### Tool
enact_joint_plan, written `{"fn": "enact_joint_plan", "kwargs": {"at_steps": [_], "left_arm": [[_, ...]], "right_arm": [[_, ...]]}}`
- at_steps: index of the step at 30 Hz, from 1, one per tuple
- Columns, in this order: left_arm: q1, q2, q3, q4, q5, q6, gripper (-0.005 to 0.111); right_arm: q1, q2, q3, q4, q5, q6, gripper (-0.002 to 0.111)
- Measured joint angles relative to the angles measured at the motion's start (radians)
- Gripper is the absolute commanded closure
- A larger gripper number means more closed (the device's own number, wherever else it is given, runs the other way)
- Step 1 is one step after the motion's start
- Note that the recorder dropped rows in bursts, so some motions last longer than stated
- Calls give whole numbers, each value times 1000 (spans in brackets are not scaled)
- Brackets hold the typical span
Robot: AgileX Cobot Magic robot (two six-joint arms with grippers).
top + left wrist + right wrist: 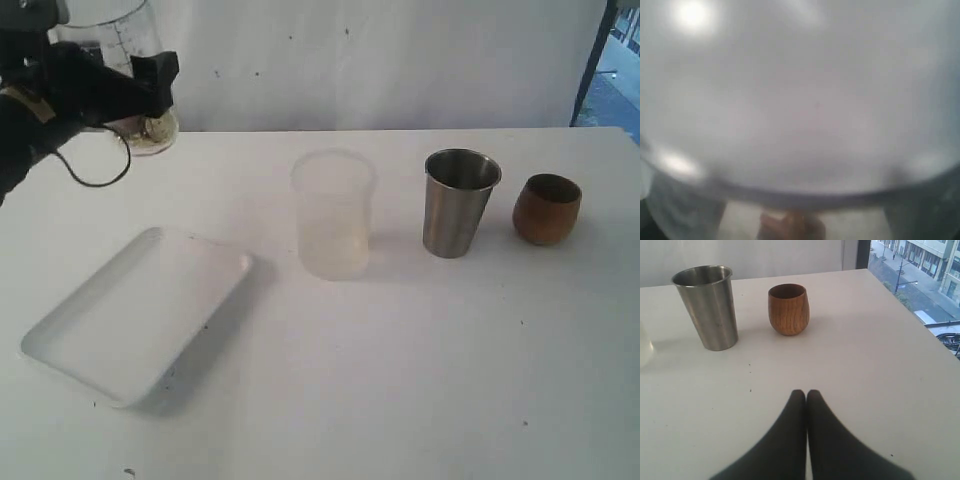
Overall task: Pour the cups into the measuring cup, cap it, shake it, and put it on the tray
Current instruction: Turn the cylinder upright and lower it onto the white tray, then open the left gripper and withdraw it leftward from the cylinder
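The clear measuring cup [118, 45] with printed marks is held up above the table's far left corner, with something pale brown in its bottom. My left gripper [135, 85] is closed round its side. In the left wrist view the measuring cup [800, 100] fills the picture as a blur. The steel tumbler [458, 203] and the brown cup [547, 208] stand upright side by side at the right. The right wrist view has the tumbler [707, 307] and the brown cup [788, 308] ahead of my right gripper [806, 392], which is shut on nothing. The white tray [140, 312] lies at front left.
A frosted translucent cup [333, 215] stands mid-table between the tray and the tumbler. A white wall runs behind the table. In the right wrist view the table's edge [920, 330] is near, with a window and a street beyond it.
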Motion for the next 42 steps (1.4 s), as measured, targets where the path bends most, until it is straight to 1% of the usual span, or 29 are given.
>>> {"fn": "enact_joint_plan", "kwargs": {"at_steps": [2,4,6,9,12,13,16,17,22,27,38,39,40,42], "left_arm": [[0,-4,84,-28,-119,0,107],[0,-4,158,-46,-186,0,107],[0,-5,218,-58,-207,6,107],[0,4,268,-54,-190,8,107],[0,49,284,-33,-158,8,107],[0,88,292,-17,-148,10,107],[0,164,294,-2,-177,15,107],[0,200,294,8,-227,15,107],[0,257,294,56,-326,19,107],[0,307,294,90,-465,26,107],[0,324,294,95,-476,30,106],[0,324,294,90,-471,32,104],[0,324,294,83,-462,34,100],[0,324,294,71,-449,34,85]], "right_arm": [[0,0,0,0,0,0,108],[0,0,0,0,0,0,108],[0,0,0,0,0,0,108],[0,0,0,0,0,0,108],[0,0,0,0,0,0,108],[0,0,0,0,0,0,108],[0,0,0,0,0,0,108],[0,0,0,0,0,0,108],[0,0,0,0,0,0,108],[0,0,0,0,0,0,108],[0,0,0,0,0,0,108],[0,0,0,0,0,0,108],[0,0,0,0,0,0,108],[0,0,0,0,0,0,108]]}}
